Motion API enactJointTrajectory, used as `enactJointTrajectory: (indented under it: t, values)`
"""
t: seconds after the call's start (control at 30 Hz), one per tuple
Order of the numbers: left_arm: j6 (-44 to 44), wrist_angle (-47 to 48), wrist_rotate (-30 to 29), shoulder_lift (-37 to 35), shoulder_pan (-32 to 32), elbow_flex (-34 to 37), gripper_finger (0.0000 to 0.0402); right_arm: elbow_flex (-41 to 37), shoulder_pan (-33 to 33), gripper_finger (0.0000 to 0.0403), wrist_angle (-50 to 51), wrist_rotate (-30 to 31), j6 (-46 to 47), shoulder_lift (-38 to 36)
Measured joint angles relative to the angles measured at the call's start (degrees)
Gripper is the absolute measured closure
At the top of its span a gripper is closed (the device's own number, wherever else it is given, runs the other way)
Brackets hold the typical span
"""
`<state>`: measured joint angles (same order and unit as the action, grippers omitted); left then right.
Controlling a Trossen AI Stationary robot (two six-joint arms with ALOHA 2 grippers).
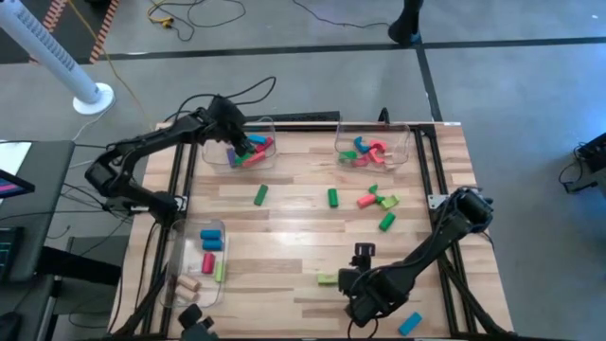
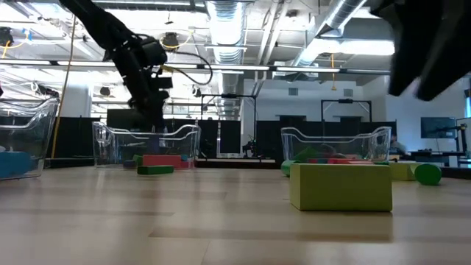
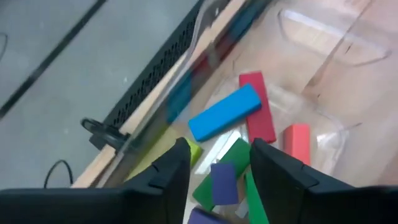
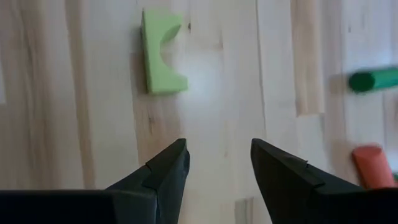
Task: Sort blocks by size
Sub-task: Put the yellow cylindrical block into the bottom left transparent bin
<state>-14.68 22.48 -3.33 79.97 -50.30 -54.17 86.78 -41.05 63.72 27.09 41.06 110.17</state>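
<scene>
Blocks (image 1: 374, 198) are scattered mid-table, more sit in the clear bins (image 1: 241, 156) at the top and left, some blurry through the plastic. The left gripper (image 1: 237, 144) hangs over the upper-left bin, fingers apart, nothing held. The right gripper (image 1: 352, 282), bottom centre, is spread empty beside a light-green arch block (image 4: 161, 51).
</scene>
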Motion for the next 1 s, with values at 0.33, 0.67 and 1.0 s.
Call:
enactJointTrajectory:
  t: [0.33,0.67,1.0]
  values:
    - [-0.95,-2.32,5.31,-8.38,6.69,0.0,0.0222,0.04,-2.55,0.0191,7.21,-4.94,9.97,-4.81]
    - [-3.65,-8.88,6.01,-11.75,22.95,0.0,0.0222,-0.1,-8.77,0.0191,9.99,-4.83,25.5,-5.37]
    - [-5.46,-10.61,5.97,-11.46,35.65,1.19,0.0222,-0.34,-11.81,0.0191,10.08,-4.57,33.87,-5.33]
